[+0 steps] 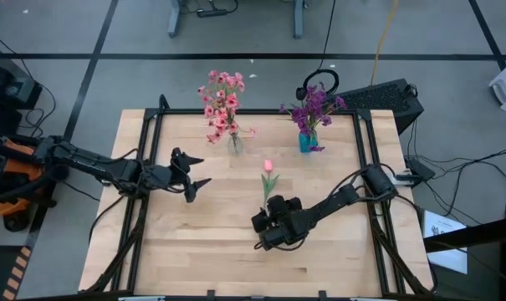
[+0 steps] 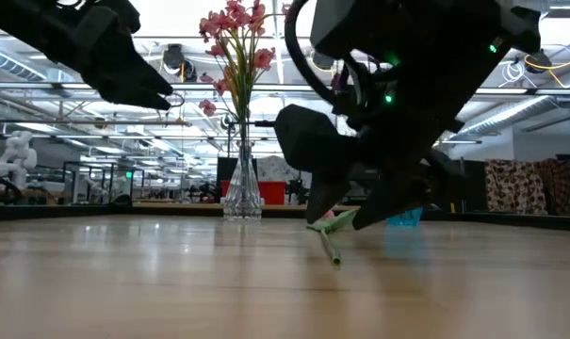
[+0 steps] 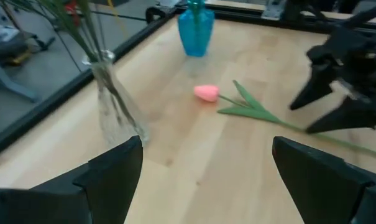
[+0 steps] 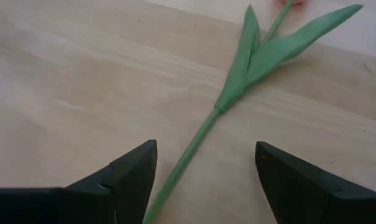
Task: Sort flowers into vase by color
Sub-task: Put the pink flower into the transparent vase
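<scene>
A pink tulip lies flat on the wooden table, bud (image 1: 268, 166) toward the far edge, with its green stem (image 4: 183, 163) running toward the near edge. My right gripper (image 4: 205, 146) is open, low over the lower stem, one finger on each side, apart from it. My left gripper (image 3: 206, 143) is open and empty, above the table's left half and pointing toward the tulip. Pink flowers (image 1: 222, 104) stand in a clear glass vase (image 1: 234, 144) at the far edge. Purple flowers (image 1: 313, 107) stand in a blue vase (image 1: 307, 141) to its right.
Black frame rails (image 1: 152, 125) run along the table's sides and far edge. Headphones (image 1: 319, 82) and a black case (image 1: 386, 99) lie beyond the far right corner. Bare wood (image 1: 194, 251) spreads across the near left part.
</scene>
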You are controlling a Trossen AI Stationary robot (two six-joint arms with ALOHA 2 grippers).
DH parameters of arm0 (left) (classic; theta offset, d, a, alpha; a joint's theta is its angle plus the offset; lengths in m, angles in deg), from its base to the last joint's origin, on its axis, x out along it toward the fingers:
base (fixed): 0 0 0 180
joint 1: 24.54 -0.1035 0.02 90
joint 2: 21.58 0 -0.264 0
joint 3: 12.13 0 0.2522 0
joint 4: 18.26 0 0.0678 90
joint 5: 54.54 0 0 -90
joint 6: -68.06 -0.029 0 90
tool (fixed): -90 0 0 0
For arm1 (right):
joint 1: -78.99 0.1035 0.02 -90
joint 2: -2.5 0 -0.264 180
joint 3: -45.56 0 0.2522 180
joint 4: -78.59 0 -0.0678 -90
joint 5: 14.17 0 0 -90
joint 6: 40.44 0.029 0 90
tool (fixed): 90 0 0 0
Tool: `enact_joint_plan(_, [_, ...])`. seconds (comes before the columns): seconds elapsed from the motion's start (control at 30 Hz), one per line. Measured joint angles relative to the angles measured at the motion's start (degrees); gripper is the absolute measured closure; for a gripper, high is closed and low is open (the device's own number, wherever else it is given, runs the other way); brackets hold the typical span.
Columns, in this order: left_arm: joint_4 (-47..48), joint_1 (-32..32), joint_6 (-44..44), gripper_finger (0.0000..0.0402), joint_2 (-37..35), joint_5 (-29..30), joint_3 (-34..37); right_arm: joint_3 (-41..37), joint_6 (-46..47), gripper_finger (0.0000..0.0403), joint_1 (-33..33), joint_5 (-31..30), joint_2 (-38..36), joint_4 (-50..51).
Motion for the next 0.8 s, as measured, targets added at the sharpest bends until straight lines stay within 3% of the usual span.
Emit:
enact_joint_plan(0.17, [0.1,2.6,3.5,0.004,0.0,-0.1,1.2,0.0,0.0,0.0144,-1.1,-0.4,1.3,-0.6])
enact_joint_plan(0.3, [-0.1,4.4,4.2,0.004,0.0,-0.1,1.2,0.1,-1.3,0.0172,-1.7,-0.7,2.1,-1.1])
enact_joint_plan(0.8, [-0.5,5.8,4.1,0.004,0.0,0.1,1.2,0.1,-1.3,0.0383,-2.0,-0.7,2.7,-1.7])
